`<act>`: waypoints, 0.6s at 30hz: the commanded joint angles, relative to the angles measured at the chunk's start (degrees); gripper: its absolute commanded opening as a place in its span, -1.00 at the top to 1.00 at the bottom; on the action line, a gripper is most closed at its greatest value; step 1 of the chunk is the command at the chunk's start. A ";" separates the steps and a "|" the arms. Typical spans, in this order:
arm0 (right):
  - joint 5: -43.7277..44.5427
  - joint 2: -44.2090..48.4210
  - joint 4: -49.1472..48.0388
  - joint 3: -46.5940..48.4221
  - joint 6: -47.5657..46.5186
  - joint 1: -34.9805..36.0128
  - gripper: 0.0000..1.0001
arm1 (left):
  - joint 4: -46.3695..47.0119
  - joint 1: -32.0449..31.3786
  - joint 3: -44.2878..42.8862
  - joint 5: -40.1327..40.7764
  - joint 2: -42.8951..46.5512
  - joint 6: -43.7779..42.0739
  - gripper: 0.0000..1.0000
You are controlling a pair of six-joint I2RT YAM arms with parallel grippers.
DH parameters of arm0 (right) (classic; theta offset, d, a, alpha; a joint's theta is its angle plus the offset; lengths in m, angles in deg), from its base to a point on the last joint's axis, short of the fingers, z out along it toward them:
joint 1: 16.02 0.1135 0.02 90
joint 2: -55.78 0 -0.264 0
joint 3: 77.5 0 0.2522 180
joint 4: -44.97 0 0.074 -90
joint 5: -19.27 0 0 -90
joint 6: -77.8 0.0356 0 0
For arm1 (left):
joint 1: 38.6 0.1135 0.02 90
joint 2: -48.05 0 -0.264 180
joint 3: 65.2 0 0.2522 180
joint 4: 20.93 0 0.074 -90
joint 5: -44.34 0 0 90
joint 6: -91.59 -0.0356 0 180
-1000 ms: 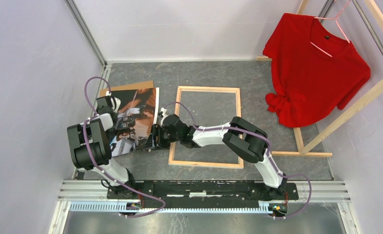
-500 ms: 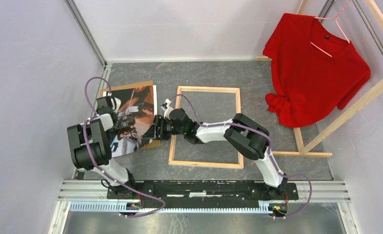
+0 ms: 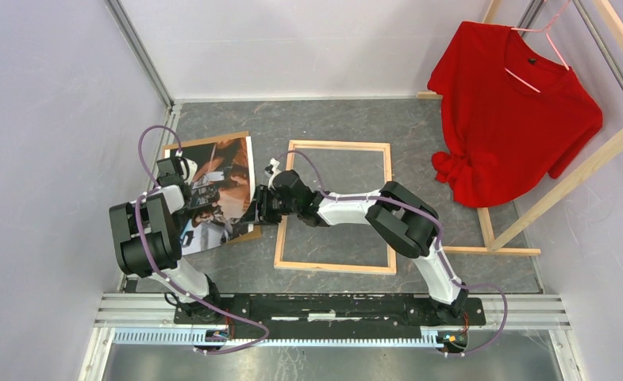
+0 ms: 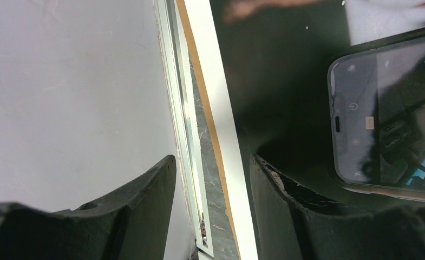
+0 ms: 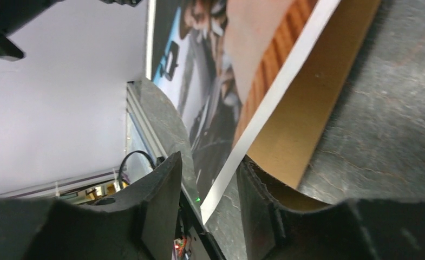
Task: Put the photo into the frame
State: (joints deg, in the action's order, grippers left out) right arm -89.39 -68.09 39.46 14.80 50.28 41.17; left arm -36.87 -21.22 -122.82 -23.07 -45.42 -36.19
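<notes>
The photo (image 3: 217,186) lies at the left on a brown hardboard sheet (image 3: 205,142), with its right side raised. My left gripper (image 3: 189,194) (image 4: 211,160) is open and straddles the photo's white left border (image 4: 215,81). One finger is over the dark print (image 4: 286,81). My right gripper (image 3: 255,214) (image 5: 210,162) is open at the photo's near right corner. The lifted print (image 5: 210,81) runs between the fingers, clear of the hardboard (image 5: 307,119). The frame (image 3: 340,144) lies flat to the right, wood side up, with my right forearm across its left rail.
A red shirt (image 3: 514,103) hangs on a wooden clothes rack (image 3: 570,182) at the far right. The enclosure's left wall (image 4: 80,81) stands close beside the hardboard's left edge. The arms' mounting rail (image 3: 332,309) runs along the near edge.
My right gripper has moved slightly away from me along the photo's right edge, and its jaws have narrowed around the corner. The photo's right side sits higher. The left gripper has stayed put.
</notes>
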 commanded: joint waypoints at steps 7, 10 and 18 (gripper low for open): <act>2.91 0.27 8.72 5.94 -5.95 -0.18 0.90 | -11.64 0.08 -1.00 -9.59 -1.34 2.93 -0.28; 4.79 2.97 12.21 8.96 -11.93 -0.31 1.00 | -16.62 0.65 -5.57 -12.14 0.42 5.62 -0.60; 16.10 22.69 28.14 8.65 -36.39 -2.62 1.00 | -29.82 1.16 -19.23 -20.67 4.31 11.40 -1.00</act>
State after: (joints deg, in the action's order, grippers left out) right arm -80.60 -59.15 60.60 21.80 28.80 40.47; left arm -58.46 -20.34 -136.70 -36.34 -44.44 -30.07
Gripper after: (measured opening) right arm 0.006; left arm 0.994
